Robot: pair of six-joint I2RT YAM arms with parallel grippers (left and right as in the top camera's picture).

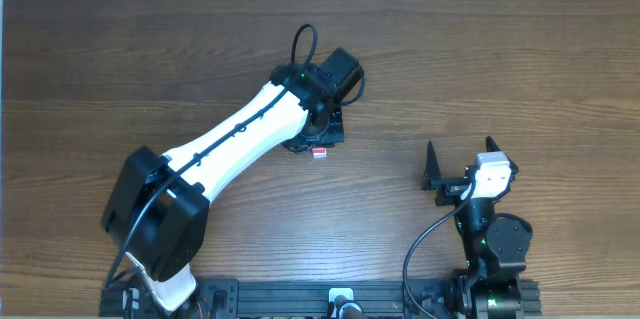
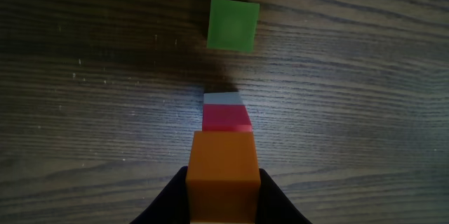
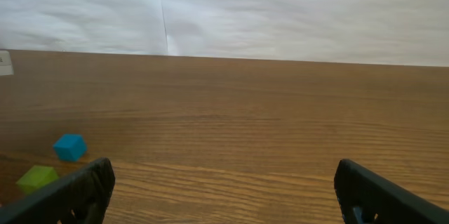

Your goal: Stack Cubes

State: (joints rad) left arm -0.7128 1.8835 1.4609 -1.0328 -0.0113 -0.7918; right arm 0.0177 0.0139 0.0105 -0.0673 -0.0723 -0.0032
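1. My left gripper [image 2: 223, 183] pinches the orange cube [image 2: 223, 159].
2. Just past it, a red cube [image 2: 226, 117] sits on a white cube.
3. Farther off sits the green cube [image 2: 233, 24].
4. My right gripper [image 3: 223, 178] is spread wide, holding nothing.

The left gripper [image 2: 223, 203] is gripping a held cube [image 2: 223, 171] over the table [image 1: 120, 39]. Two further cubes [image 2: 226, 115] are stacked just past it. A loose cube [image 2: 233, 24] is lying beyond those, apart. The right gripper [image 1: 460, 151] is sitting between three and four o'clock of the left gripper, well apart.
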